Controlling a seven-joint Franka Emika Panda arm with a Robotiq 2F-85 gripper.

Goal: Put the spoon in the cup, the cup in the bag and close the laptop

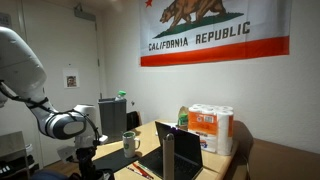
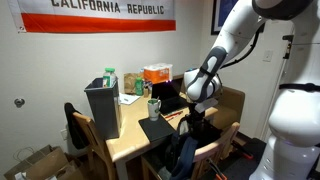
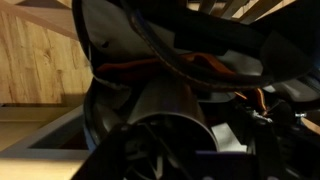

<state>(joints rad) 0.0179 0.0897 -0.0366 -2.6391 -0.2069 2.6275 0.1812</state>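
In the wrist view the cup, a dark metallic tumbler, fills the middle close to the camera, with my dark gripper parts around it; it is not held. In both exterior views my gripper hangs low beside the table's edge, above a chair. The boxy dark grey bin stands upright on the table, away from my gripper. The laptop stands open on the table. I cannot make out the spoon.
A pale handled mug stands mid-table. A paper towel pack and a green bottle stand at one end. Wooden chairs crowd the table's side under my arm.
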